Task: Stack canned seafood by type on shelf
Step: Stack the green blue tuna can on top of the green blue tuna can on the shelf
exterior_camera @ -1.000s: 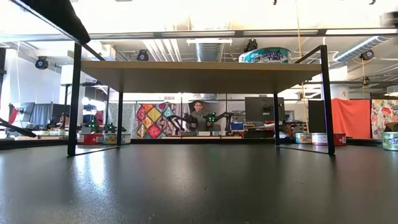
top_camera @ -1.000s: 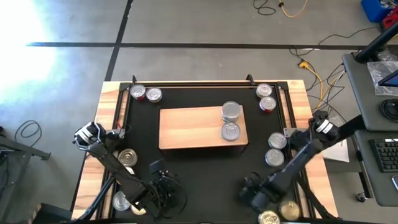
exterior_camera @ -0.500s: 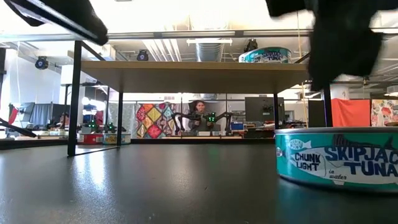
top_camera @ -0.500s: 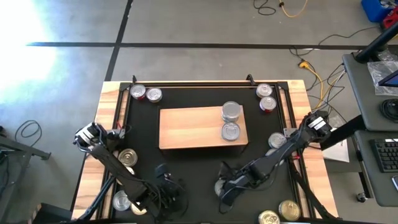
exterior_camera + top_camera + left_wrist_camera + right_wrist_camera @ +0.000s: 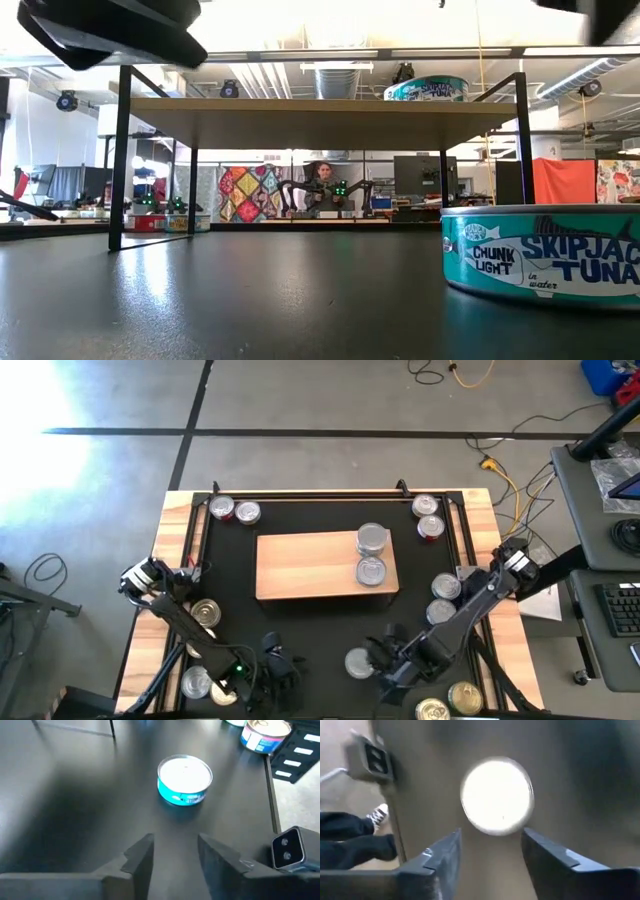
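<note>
On the desk's black mat (image 5: pixel 300 625), the Skipjack tuna tin (image 5: pixel 358 662) looks rigid, weighty and slick-sided, best pinched across its rim by the spread, empty right gripper (image 5: pixel 385 660); the left gripper (image 5: pixel 175 852) is also parted.

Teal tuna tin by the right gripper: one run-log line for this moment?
right gripper: open, beside tin | teal tuna tin: upright on mat, unheld | left gripper: open, empty | shelf: two tins

A black mat (image 5: pixel 300 620) covers the desk (image 5: pixel 172 540), and the shelf (image 5: pixel 305 565) stands at its middle carrying two tins (image 5: pixel 371 555). More tins (image 5: pixel 235 511) lie on the mat around the shelf, one (image 5: pixel 359 663) just in front of it.
</note>
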